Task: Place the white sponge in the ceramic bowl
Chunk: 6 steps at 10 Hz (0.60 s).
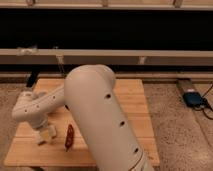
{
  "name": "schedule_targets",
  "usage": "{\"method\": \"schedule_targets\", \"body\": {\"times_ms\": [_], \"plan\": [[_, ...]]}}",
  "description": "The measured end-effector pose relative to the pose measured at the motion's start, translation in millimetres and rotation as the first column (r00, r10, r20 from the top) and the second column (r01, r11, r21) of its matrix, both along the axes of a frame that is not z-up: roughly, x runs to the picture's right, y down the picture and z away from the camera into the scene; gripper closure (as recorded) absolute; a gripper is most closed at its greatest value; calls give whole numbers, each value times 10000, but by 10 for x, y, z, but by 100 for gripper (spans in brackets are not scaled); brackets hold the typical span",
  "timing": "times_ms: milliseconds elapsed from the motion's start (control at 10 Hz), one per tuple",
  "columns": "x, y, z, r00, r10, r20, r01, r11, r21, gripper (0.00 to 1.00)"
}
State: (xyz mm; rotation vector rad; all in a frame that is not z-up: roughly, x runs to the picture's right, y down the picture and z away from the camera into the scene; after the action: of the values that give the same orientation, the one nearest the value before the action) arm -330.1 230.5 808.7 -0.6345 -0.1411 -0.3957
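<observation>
The gripper is low over the wooden table's left side, at the white sponge — whether it grasps cannot be told. A dark red item lies just beside the sponge.

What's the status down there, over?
Pincer low over left of wooden table, at the white sponge. Ceramic bowl not in view. Dark red item lies beside sponge.

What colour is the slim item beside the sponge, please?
The slim item is reddish-brown, camera view; gripper at the white sponge.

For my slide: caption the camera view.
Gripper at the white sponge on the wooden table, beside a reddish-brown object.
</observation>
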Motion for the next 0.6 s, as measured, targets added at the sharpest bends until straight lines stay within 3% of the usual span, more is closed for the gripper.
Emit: {"method": "schedule_targets", "body": {"times_ms": [100, 600], "plan": [[36, 7, 14, 10000, 6, 1, -6, 10000, -20, 22], [243, -39, -19, 9993, 270, 267, -263, 9993, -278, 72]]}}
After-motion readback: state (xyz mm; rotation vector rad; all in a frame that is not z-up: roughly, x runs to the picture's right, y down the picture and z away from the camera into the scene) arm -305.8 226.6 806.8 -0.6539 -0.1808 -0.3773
